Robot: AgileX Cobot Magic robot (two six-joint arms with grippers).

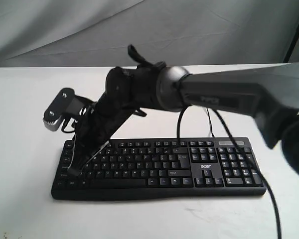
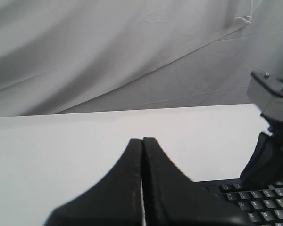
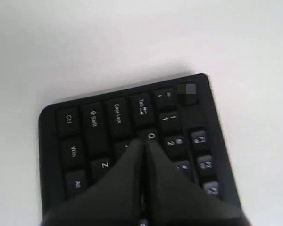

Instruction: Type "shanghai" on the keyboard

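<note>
The black keyboard (image 1: pixel 189 169) with its white acer logo lies across the white table. My right arm reaches over from the right, and its gripper (image 1: pixel 74 171) comes down over the keyboard's left end. In the right wrist view the right gripper (image 3: pixel 144 142) is shut with nothing in it. Its tip is moving above the keyboard (image 3: pixel 85 117) just beside the Q key (image 3: pixel 151 136), near Tab and Caps Lock. My left gripper (image 2: pixel 142 140) is shut and empty, off the keyboard's (image 2: pixel 259 207) left end above bare table. It does not show in the exterior view.
The keyboard's thin cable (image 1: pixel 181 119) runs back toward the table's far edge. A thicker black cable (image 1: pixel 269 199) hangs from the right arm over the number pad side. Grey cloth (image 1: pixel 139 30) hangs behind the white table (image 1: pixel 20 99).
</note>
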